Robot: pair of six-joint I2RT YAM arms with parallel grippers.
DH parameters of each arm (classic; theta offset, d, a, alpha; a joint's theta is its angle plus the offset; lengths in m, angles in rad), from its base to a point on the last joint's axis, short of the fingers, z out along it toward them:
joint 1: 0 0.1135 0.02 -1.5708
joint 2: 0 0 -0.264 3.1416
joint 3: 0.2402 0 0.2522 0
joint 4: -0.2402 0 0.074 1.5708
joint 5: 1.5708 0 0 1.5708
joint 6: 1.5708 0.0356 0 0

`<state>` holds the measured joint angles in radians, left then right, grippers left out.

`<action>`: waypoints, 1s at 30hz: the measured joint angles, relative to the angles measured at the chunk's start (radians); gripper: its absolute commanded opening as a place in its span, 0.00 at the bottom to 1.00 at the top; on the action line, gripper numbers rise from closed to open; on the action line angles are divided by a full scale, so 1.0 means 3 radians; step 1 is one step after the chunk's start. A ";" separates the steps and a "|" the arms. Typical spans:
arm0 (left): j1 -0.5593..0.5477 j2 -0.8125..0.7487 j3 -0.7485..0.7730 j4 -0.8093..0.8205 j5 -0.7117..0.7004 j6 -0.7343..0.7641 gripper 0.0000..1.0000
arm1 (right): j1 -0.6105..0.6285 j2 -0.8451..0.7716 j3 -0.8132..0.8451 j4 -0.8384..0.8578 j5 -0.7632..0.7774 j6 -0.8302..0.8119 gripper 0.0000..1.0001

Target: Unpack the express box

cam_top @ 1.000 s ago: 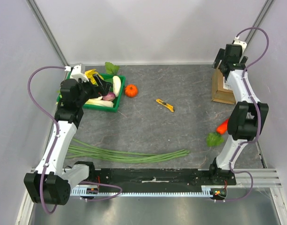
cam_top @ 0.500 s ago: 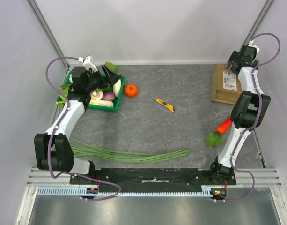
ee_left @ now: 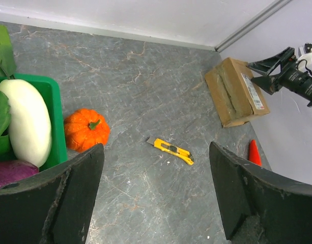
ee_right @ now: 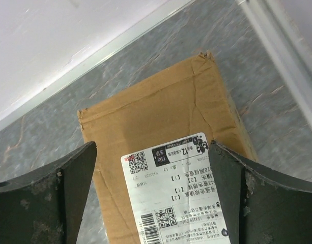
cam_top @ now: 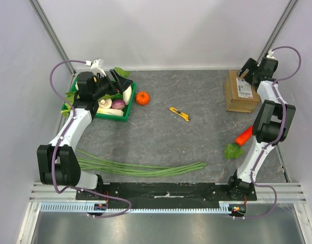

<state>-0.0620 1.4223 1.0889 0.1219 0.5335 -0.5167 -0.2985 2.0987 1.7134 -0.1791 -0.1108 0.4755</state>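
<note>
The express box [cam_top: 240,92] is a small brown cardboard box lying closed at the far right of the table, white label up. It also shows in the left wrist view [ee_left: 236,91] and fills the right wrist view [ee_right: 166,168]. My right gripper [cam_top: 246,72] hovers open just above the box's far edge, jaws wide apart [ee_right: 151,195], holding nothing. My left gripper [cam_top: 115,81] is open and empty above the green tray, its jaws framing the yellow utility knife.
A green tray [cam_top: 126,114] of vegetables stands at the far left. An orange pumpkin [cam_top: 142,98] and a yellow utility knife [cam_top: 179,114] lie mid-table. Long green beans [cam_top: 140,169] lie near the front. A carrot [cam_top: 242,136] and broccoli [cam_top: 231,150] lie by the right arm.
The box has shifted a little left. My right gripper has come down over its far edge. My left arm has sunk slightly and reached back over the tray.
</note>
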 measured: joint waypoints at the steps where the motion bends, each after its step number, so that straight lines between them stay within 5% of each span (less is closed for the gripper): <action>1: 0.0000 0.0000 0.0000 -0.0001 0.0000 0.0000 0.88 | 0.0014 -0.0060 -0.0102 0.0064 -0.0029 0.0034 0.96; 12: -0.0001 -0.0001 -0.0003 -0.0003 -0.0013 -0.0051 0.86 | 0.0793 -0.0945 -0.1232 0.0184 0.0195 0.0483 0.92; 18: 0.0000 -0.0233 -0.0378 0.0149 -0.0173 -0.0314 0.98 | 0.1334 -0.1464 -0.1592 -0.0254 0.0526 0.0687 0.94; 30: -0.0378 -0.0125 -0.0381 0.0495 0.0582 -0.0317 0.97 | 0.1150 -0.1600 -0.1306 -0.0776 0.0940 0.0263 0.95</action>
<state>-0.1753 1.3849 0.9745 0.2703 0.7082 -0.6117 0.0463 1.6188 1.3216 -0.4118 0.1711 0.5545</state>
